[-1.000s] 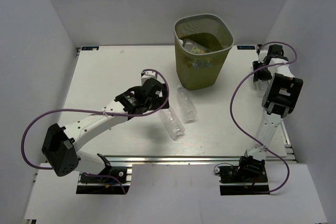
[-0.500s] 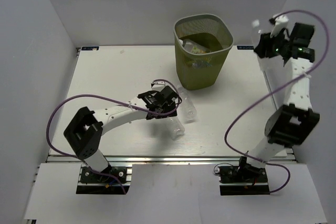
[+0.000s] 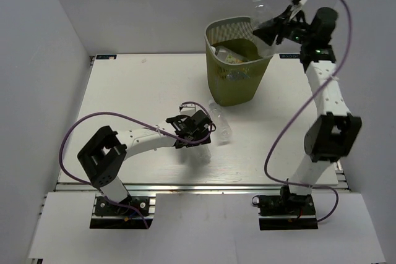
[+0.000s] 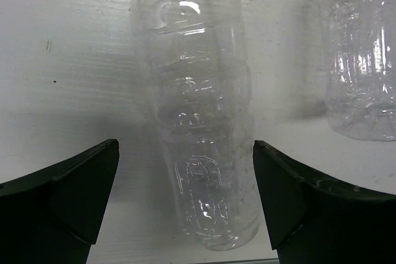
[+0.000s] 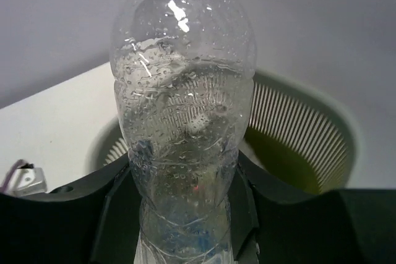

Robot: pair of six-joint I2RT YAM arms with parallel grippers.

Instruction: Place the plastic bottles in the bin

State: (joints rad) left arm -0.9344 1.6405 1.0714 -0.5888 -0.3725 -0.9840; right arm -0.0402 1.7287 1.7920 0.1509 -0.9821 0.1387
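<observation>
White tabletop [image 3: 136, 91], plain pale grey walls [image 3: 142, 4] around it, soft even light

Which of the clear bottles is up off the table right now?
The cap-up bottle gripped in the right arm's fingers above the bin. The other two bottles lie on the table by the left arm's fingers.
</observation>
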